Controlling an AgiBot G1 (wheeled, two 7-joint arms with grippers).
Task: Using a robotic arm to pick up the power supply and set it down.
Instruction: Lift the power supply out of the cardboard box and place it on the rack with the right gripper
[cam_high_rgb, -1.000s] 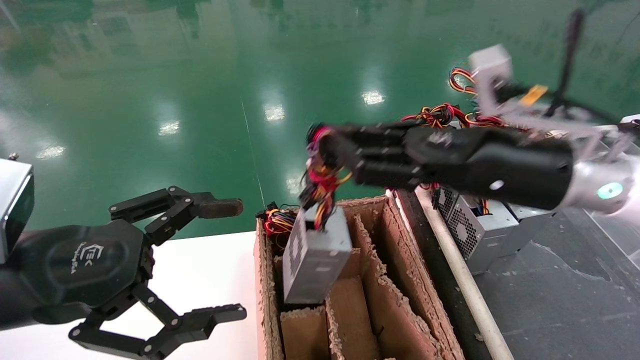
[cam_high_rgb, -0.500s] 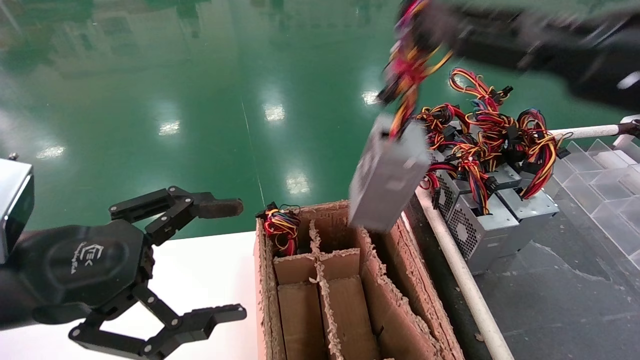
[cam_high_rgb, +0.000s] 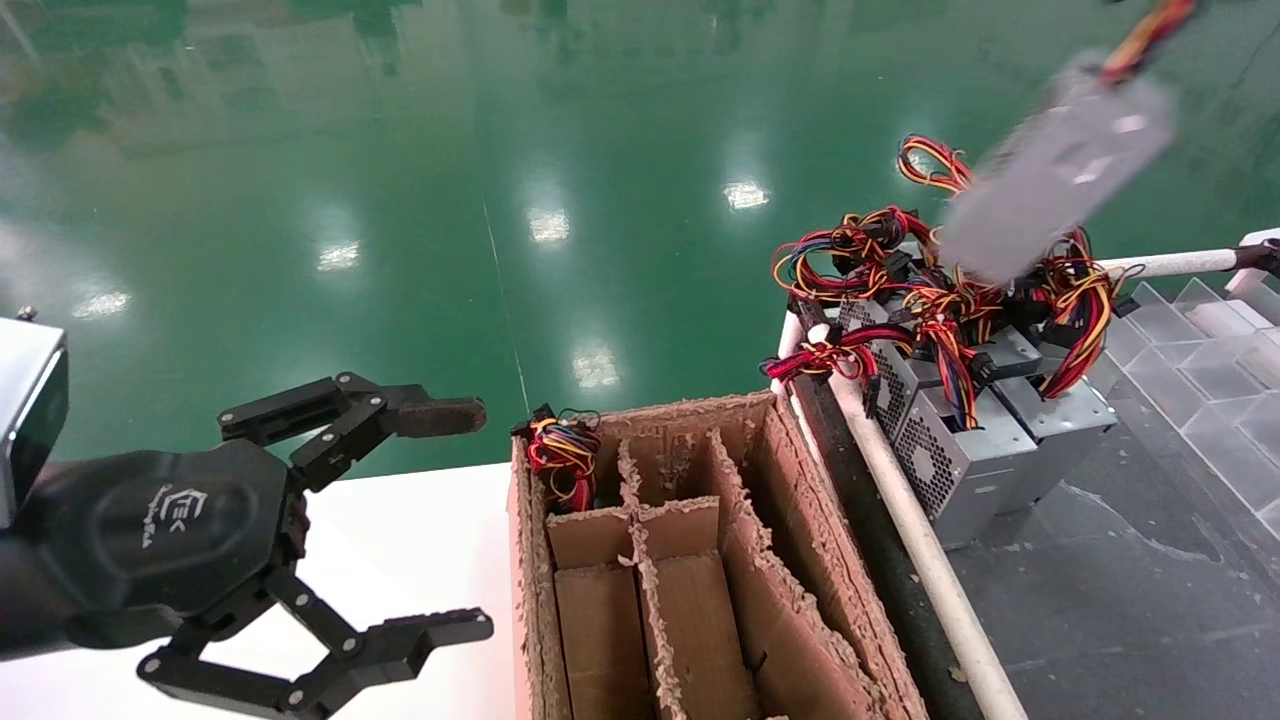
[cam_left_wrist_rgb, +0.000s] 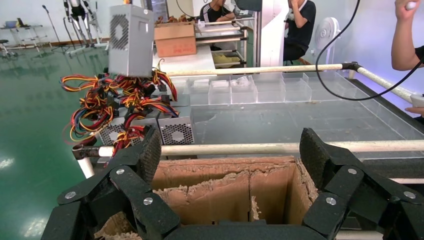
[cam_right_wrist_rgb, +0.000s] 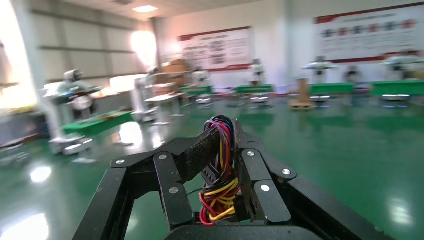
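Note:
The power supply (cam_high_rgb: 1060, 165), a small grey metal box, hangs in the air at the upper right, above the pile of other units. It dangles from its short bundle of red, yellow and purple wires (cam_right_wrist_rgb: 220, 175). My right gripper (cam_right_wrist_rgb: 225, 131) is shut on that bundle; the gripper itself is above the top edge of the head view. In the left wrist view the power supply (cam_left_wrist_rgb: 131, 40) shows with its fan grille, hanging over the pile. My left gripper (cam_high_rgb: 460, 520) is parked, open and holding nothing, over the white table beside the cardboard box.
A cardboard box (cam_high_rgb: 522, 580) with torn dividers stands in front of me, with a wire bundle (cam_high_rgb: 562, 455) in its far left cell. Beyond a white rail (cam_high_rgb: 920, 560) lie several grey units (cam_high_rgb: 960, 450) with long looping wires. Clear trays (cam_high_rgb: 1200, 330) sit further right.
The right gripper has lifted the power supply out of the cardboard box by its wires and swung it up and to the right, over the pile. The left gripper has not moved.

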